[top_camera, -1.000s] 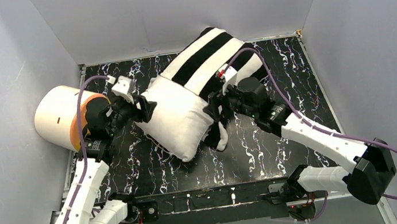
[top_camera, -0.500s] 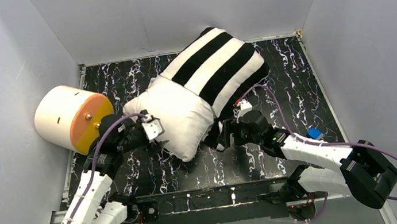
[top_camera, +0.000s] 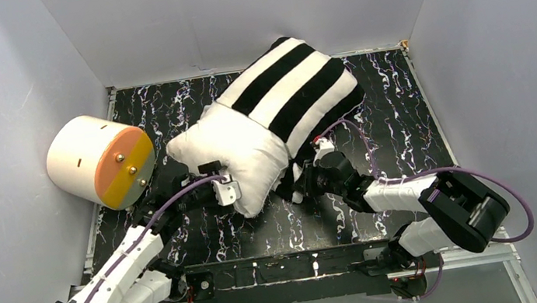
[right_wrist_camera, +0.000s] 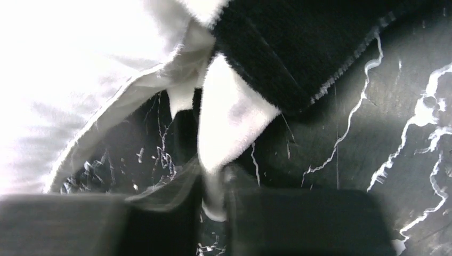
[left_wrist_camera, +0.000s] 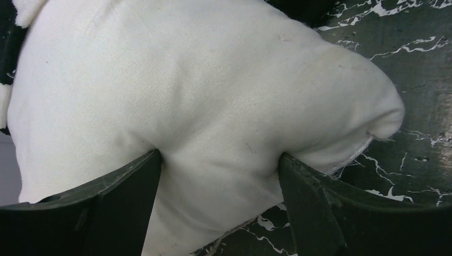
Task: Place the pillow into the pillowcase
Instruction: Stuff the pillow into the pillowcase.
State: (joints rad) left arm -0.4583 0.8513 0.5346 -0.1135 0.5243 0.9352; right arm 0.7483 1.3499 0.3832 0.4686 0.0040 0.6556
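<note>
— Where to look for the pillow (top_camera: 231, 156)?
— Mid-table (top_camera: 400, 103), lying at a slant. Far half inside the case (top_camera: 292, 86), near half out, bare and white. Just right of the cylinder (top_camera: 98, 162).
— And for the case?
— Drawn over the far end only, up near the back wall. Bunched at the hem along the pillow's right edge.
— As for the left gripper (left_wrist_camera: 218, 165)?
— Spread wide at the pillow's near corner. Pressed in with both fingers (left_wrist_camera: 133, 186), with fabric bulging between them.
— And the right gripper (right_wrist_camera: 213, 181)?
— Nearly closed. Pinched on a white flap of the case's hem, low over the table, beside the pillow. Somewhat blurred in the wrist view.
</note>
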